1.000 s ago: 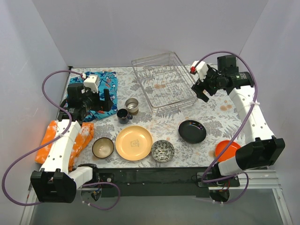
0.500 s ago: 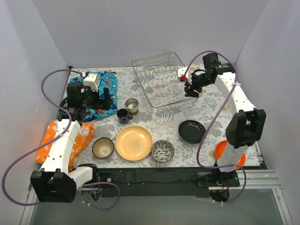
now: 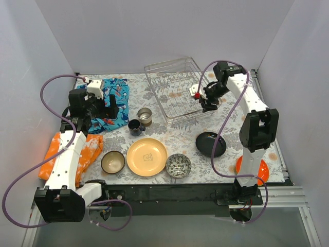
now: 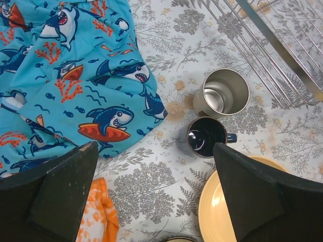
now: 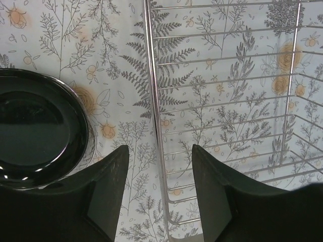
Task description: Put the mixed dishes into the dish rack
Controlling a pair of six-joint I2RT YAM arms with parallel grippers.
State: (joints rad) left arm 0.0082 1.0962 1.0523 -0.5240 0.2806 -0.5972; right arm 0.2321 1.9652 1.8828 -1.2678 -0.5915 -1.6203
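The silver wire dish rack [image 3: 175,93] stands empty at the back centre. In front of it lie the beige cup [image 3: 145,116], dark blue mug [image 3: 135,127], tan-yellow plate [image 3: 147,157], dark brown bowl [image 3: 113,161], grey patterned bowl [image 3: 178,165] and black plate [image 3: 211,144]. The orange plate [image 3: 250,168] is partly hidden behind the right arm's base. My left gripper [image 3: 114,109] [image 4: 154,148] is open and empty above the table, left of the mug [image 4: 207,136] and cup [image 4: 224,93]. My right gripper [image 3: 204,103] [image 5: 160,147] is open and empty, its fingers either side of the rack's rim [image 5: 154,111], beside the black plate [image 5: 35,131].
A blue patterned cloth [image 3: 110,98] [image 4: 65,75] lies at the back left, under the left arm. An orange cloth [image 3: 69,154] [image 4: 98,217] lies along the left edge. White walls close in the table on the left, back and right.
My right gripper has moved slightly left and down at the rack's near right corner. My left gripper has shifted slightly left and back. No dish has moved.
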